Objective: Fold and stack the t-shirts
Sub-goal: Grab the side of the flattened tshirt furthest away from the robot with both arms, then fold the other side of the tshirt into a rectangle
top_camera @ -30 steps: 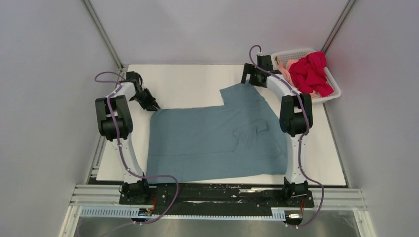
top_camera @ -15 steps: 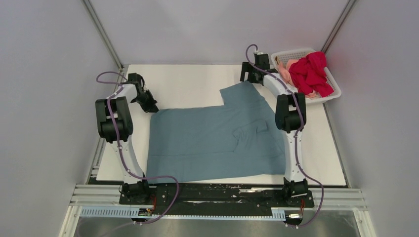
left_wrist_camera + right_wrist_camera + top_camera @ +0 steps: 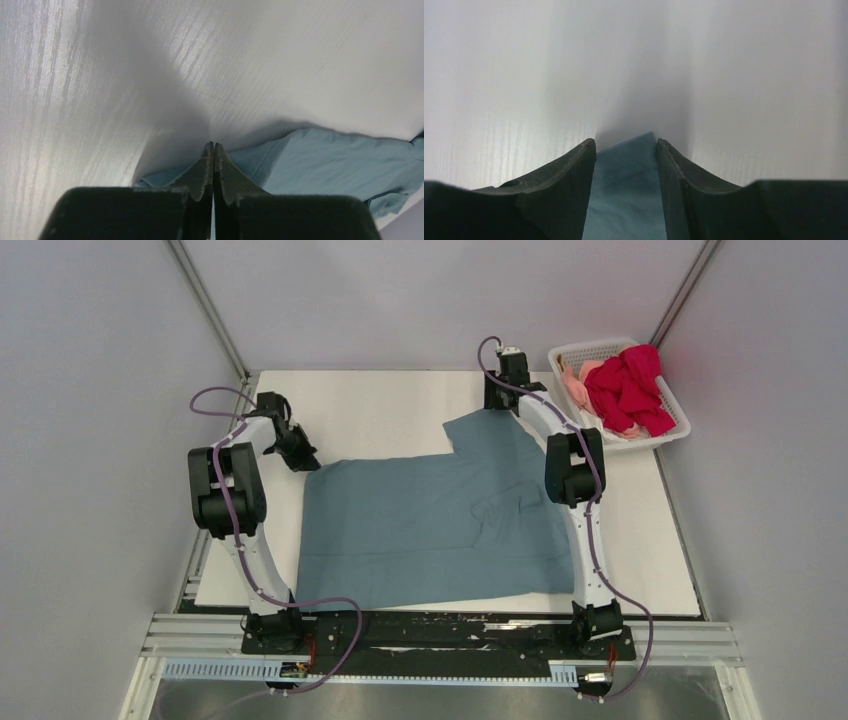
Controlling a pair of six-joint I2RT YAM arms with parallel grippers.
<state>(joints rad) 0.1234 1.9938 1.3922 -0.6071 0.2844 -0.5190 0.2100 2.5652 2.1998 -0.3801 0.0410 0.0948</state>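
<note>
When you look from above, the blue shirt [image 3: 440, 520] lies spread flat across the middle of the table [image 3: 380, 410], with one sleeve reaching toward the far right. Your left hand [image 3: 300, 453] sits at the shirt's far left corner and your right hand [image 3: 497, 400] at the tip of that sleeve. From up there you cannot tell how either hand's fingers stand.

The wrist views settle most of it. On the left wrist view the two fingers [image 3: 202, 170] are pressed together with no gap. Their tips are down at the edge of the cloth, and blue fabric shows on both sides of them. Whether any cloth is caught between them you cannot tell. On the right wrist view the fingers [image 3: 569, 175] are spread apart, and a corner of the blue cloth lies on the table in the gap between them.

Only the overhead view shows you the rest. A white basket [image 3: 595, 344] stands at the table's far right corner, just beside the right arm. It holds a red shirt [image 3: 630, 390] heaped on top and a pink shirt [image 3: 573, 383] at its left side. Both are crumpled and lie apart from the blue one.
</note>
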